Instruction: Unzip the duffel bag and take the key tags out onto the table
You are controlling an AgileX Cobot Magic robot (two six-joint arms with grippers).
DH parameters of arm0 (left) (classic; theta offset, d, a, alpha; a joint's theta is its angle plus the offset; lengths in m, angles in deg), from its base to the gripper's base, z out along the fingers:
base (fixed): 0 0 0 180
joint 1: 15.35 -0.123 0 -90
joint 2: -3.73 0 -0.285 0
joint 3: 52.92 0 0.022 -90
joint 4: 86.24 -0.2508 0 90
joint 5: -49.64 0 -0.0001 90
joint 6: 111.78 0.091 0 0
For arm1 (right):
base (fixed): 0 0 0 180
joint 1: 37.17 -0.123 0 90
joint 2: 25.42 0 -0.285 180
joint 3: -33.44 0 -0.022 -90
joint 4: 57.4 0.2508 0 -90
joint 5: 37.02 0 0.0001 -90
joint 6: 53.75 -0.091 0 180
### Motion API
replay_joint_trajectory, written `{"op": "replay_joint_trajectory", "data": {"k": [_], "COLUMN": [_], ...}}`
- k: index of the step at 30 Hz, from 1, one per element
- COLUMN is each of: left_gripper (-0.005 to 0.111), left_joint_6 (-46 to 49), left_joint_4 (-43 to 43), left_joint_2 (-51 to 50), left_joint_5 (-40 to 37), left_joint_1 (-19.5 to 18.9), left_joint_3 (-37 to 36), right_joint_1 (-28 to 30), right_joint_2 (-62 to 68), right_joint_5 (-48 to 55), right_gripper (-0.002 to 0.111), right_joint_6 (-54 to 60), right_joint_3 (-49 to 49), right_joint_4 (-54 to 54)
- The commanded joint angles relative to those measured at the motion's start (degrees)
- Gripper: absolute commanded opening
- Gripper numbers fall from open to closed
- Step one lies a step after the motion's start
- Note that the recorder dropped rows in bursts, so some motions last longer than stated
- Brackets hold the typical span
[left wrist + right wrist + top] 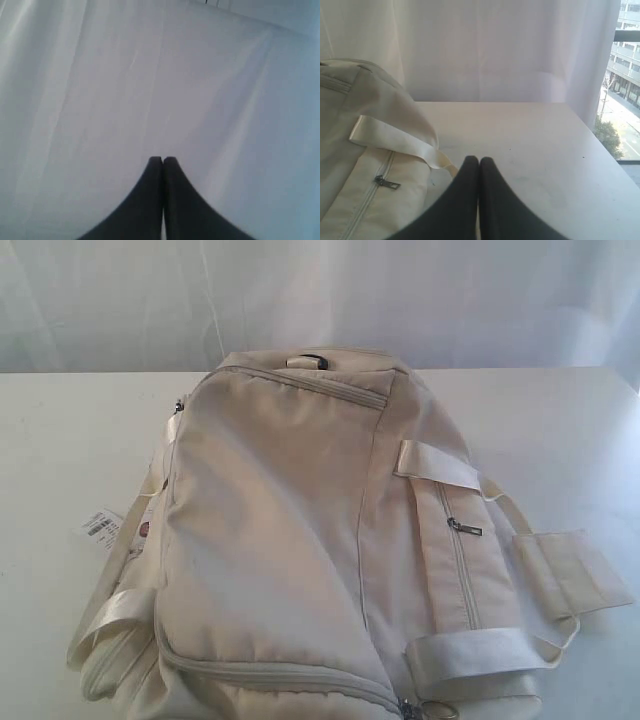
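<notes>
A: Position of item?
B: Duffel bag (280, 540) lies flat on the surface (60, 440), zips closed. Key tags not visible; presumably inside.
A: Hands?
B: Left hand (162, 160): fingers together, empty, facing only a white drape (100, 75). Right hand (479, 159): fingers together, empty, over bare surface beside the bag's side pocket (365, 200).
A: Handling estimate?
B: Soft, slack fabric, likely light; it should bunch and drag if tugged. Suggest pinning the webbing strap (440, 465) with one hand and pinching the small metal zipper pull (463, 527) with the other. Pull is thin; fine pinch needed.
</notes>
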Motion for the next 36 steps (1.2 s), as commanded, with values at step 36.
{"op": "replay_joint_trajectory", "data": {"k": [36], "left_gripper": [0.000], "left_joint_6": [46.2], "left_joint_4": [31.3], "left_joint_2": [-38.4], "left_joint_5": [-81.0], "left_joint_1": [6.1], "left_joint_3": [47.0], "right_joint_1": [0.5], "right_joint_2": [25.0], "right_joint_5": [24.7], "right_gripper": [0.000], "right_joint_6": [-6.5], "right_joint_3": [23.3], "right_joint_4": [10.6]}}
